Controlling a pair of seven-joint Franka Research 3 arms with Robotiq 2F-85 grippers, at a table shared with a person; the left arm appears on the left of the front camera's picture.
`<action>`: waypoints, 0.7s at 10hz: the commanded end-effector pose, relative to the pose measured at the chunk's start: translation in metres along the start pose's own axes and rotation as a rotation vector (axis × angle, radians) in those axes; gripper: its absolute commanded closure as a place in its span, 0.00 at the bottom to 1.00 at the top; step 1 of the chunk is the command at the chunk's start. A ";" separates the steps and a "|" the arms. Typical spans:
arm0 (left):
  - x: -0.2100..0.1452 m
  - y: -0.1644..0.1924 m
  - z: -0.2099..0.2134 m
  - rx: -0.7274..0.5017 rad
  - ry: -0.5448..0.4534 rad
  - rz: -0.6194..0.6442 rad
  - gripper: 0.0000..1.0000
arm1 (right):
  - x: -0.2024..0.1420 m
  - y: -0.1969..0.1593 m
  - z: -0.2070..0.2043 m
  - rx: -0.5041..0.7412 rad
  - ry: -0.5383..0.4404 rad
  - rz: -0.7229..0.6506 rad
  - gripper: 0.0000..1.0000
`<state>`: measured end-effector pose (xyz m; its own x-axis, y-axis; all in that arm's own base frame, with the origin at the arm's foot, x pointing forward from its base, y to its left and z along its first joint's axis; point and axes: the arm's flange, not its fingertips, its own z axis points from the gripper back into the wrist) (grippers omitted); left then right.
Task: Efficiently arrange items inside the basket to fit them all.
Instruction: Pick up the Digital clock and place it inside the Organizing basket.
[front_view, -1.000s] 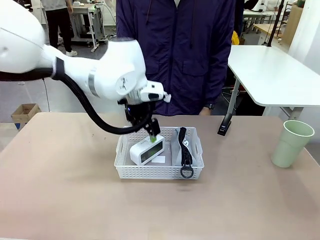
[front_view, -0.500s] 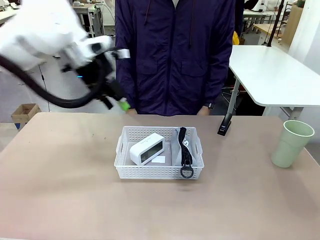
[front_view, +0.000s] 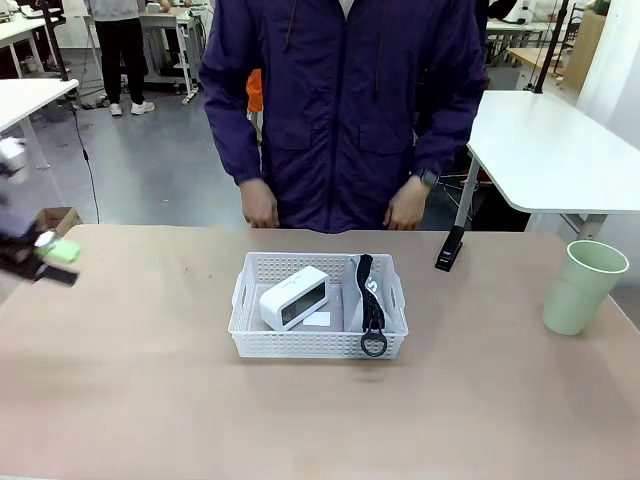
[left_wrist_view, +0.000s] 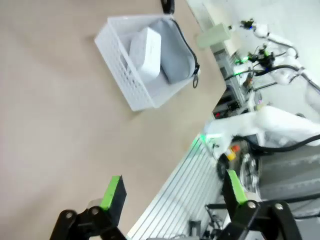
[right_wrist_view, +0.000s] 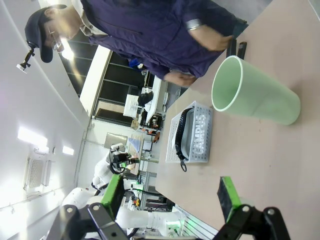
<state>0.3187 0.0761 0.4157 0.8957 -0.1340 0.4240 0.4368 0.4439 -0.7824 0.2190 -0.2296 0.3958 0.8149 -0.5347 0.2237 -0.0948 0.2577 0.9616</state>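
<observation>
The basket (front_view: 318, 320) sits mid-table, nearer the far edge. The white box (front_view: 294, 297) lies tilted in its left half and the grey pouch (front_view: 352, 295) along its right wall. The black stapler (front_view: 450, 250) lies at the far edge, and the green cup (front_view: 584, 287) stands upright near the right edge. Bare beige table (front_view: 150, 400) lies open elsewhere. The left gripper (left_wrist_view: 173, 187) hangs at the left edge, jaws wide and empty. The right gripper (right_wrist_view: 170, 195) is equally wide and faces the cup. A person (front_view: 340, 110) stands at the far edge.

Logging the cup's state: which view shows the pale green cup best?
Right wrist view: the cup is close, whole, open mouth visible. Front view shows it upright but smaller; left wrist view, a distant blur.
</observation>
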 end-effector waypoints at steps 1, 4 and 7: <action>-0.058 0.019 0.022 -0.063 -0.156 0.024 0.00 | 0.000 0.001 0.002 0.014 -0.005 0.026 0.00; -0.098 0.058 0.041 -0.181 -0.247 0.020 0.00 | 0.000 0.001 0.002 0.014 -0.005 0.026 0.00; -0.085 0.053 0.069 -0.127 -0.254 0.066 0.00 | 0.000 0.001 0.002 0.014 -0.005 0.026 0.00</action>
<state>0.2628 0.1718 0.3537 0.8880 0.1216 0.4435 0.3890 0.3159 -0.8654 0.2190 -0.2296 0.3960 0.8150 -0.5344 0.2242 -0.0951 0.2582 0.9614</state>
